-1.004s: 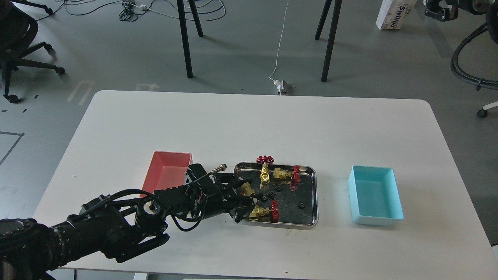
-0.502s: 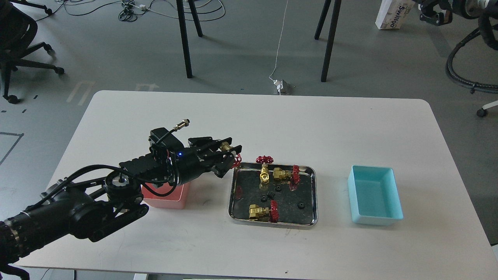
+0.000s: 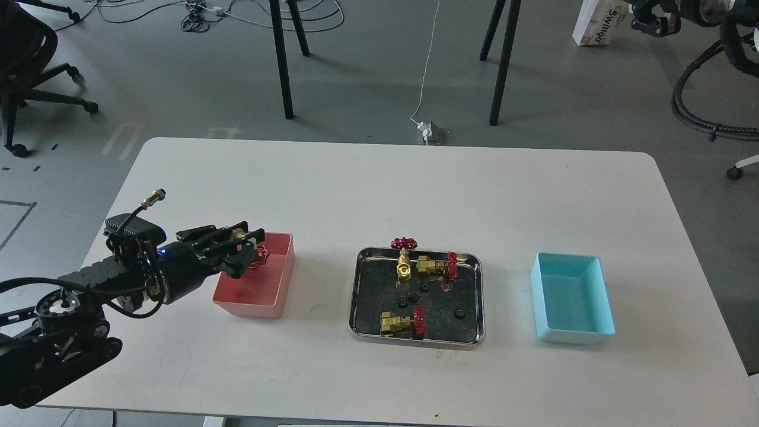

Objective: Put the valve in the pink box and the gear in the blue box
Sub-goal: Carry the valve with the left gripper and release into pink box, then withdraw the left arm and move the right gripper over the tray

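Since the earlier frame, your left gripper (image 3: 242,250) had swung toward the worktop's left edge, clamped on the valve (image 3: 254,255) over the pink box (image 3: 278,290), positioned for release. Three valves remained mid-worktop in the steel tray (image 3: 477,296).

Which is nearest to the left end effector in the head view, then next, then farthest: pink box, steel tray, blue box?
From the left end effector, which is shut on a valve:
1. pink box, directly under and beside it, on the left.
2. steel tray, at the table's middle.
3. blue box, far right.
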